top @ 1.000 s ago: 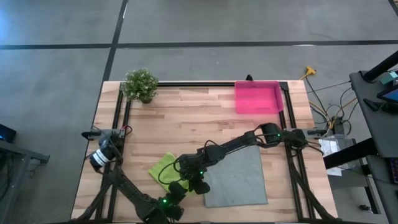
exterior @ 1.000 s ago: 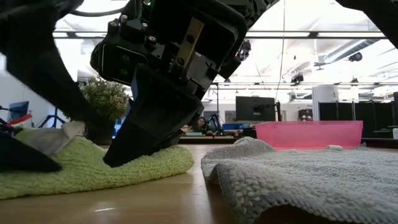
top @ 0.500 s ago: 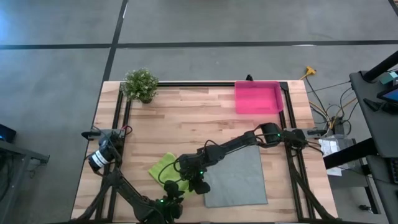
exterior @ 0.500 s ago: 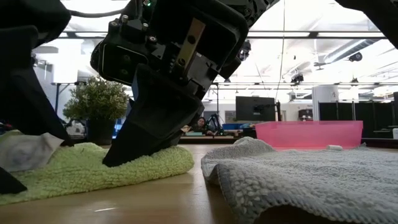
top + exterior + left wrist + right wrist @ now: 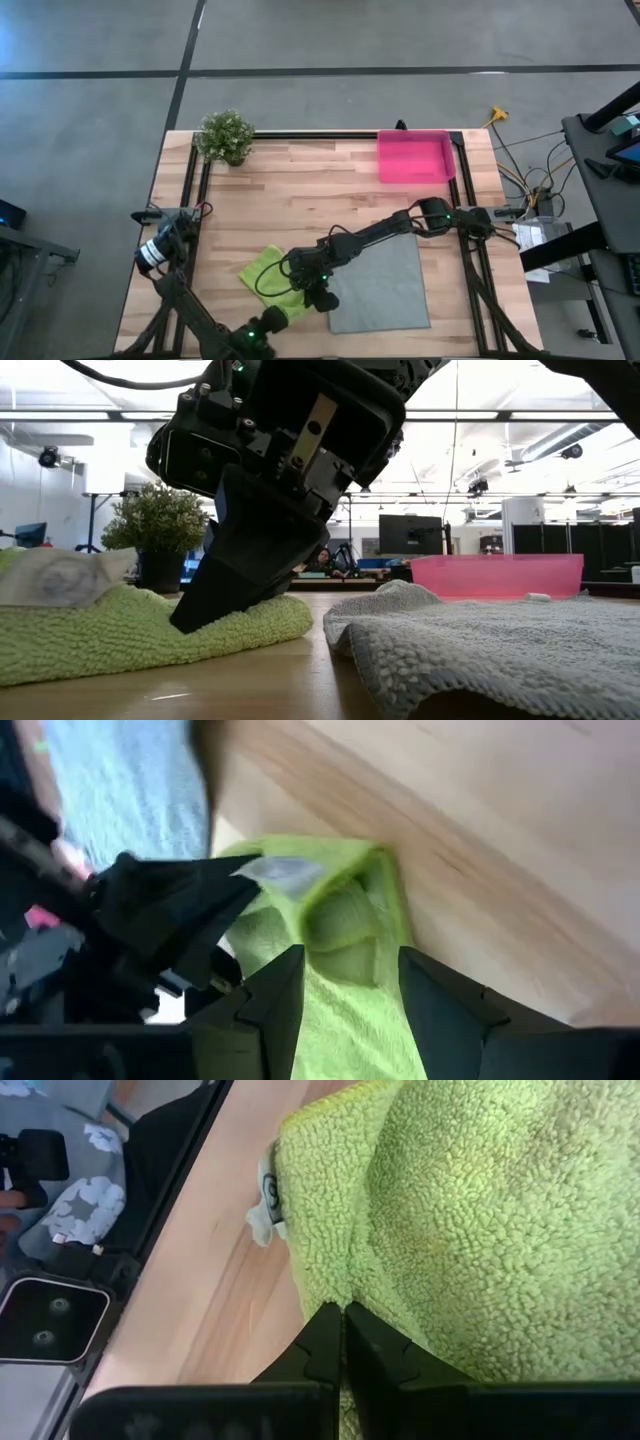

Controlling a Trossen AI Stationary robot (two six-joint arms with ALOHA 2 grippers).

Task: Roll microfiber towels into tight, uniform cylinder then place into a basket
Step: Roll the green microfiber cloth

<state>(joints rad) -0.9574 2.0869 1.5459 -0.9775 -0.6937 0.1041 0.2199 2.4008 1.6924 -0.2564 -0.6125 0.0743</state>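
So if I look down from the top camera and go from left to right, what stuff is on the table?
Plant → green towel → grey towel, with the pink basket at the far edge above it.

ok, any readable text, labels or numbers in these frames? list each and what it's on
None can be read.
Green towel: its white tag carries a printed mark, too blurred to read.
Right hand: the pale strip on the housing above it shows no legible characters.
Monitor in the room behind: screen dark, no text.
Pink basket, grey towel: no visible markings.
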